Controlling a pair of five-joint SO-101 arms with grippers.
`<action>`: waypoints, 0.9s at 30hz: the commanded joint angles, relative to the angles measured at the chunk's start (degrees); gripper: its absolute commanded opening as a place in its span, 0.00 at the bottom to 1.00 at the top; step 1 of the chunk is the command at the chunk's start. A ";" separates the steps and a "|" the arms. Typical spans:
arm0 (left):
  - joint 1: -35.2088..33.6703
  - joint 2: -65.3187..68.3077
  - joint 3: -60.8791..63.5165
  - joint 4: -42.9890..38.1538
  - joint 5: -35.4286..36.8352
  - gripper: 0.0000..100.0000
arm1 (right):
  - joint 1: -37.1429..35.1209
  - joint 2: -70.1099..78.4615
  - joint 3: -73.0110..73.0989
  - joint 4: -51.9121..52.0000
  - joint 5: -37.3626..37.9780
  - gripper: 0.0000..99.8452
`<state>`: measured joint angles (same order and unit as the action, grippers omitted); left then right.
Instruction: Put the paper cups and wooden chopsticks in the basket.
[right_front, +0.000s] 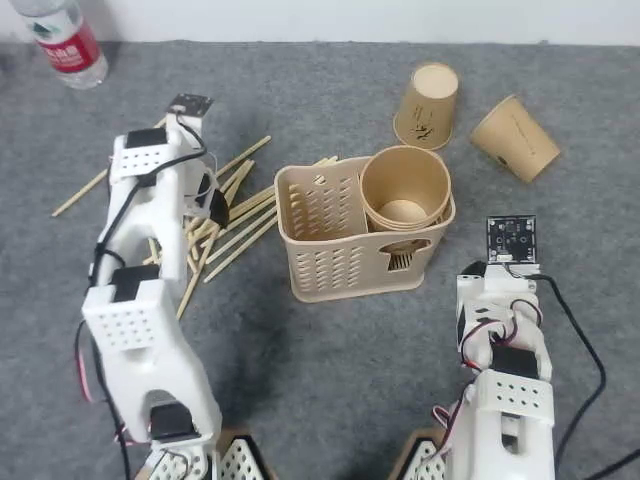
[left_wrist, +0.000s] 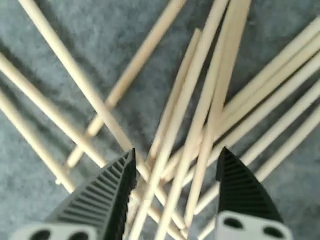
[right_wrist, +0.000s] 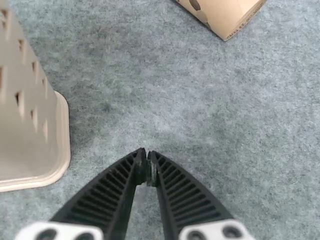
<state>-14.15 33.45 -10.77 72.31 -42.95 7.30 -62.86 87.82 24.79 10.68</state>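
Observation:
Several wooden chopsticks (right_front: 228, 215) lie scattered on the grey carpet left of the beige basket (right_front: 325, 255). My left gripper (left_wrist: 176, 159) hangs open right over that pile, its fingers straddling a few chopsticks (left_wrist: 200, 125). A stack of paper cups (right_front: 405, 190) stands inside the basket's right compartment. Two more paper cups are behind the basket, one (right_front: 427, 105) upside down near it and one (right_front: 515, 138) on its side farther right, whose corner (right_wrist: 225, 15) shows in the right wrist view. My right gripper (right_wrist: 147, 162) is shut and empty, low over bare carpet beside the basket's wall (right_wrist: 30, 125).
A plastic water bottle (right_front: 65, 42) stands at the far left corner. One stray chopstick (right_front: 80, 193) lies left of the left arm. Bare carpet stretches in front of the basket between the two arms.

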 joint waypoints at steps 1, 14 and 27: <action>1.14 1.32 -3.56 -0.35 -0.44 0.25 | -0.40 -0.92 -0.09 -2.77 0.79 0.01; 1.41 1.76 -3.56 3.25 -0.44 0.14 | -0.31 -0.84 0.00 -3.21 0.79 0.01; 2.29 1.76 -3.56 4.13 -0.44 0.14 | -0.31 -0.75 0.00 -3.38 0.79 0.01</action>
<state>-13.01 35.30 -13.32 75.47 -42.95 7.30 -62.86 88.44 22.59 10.68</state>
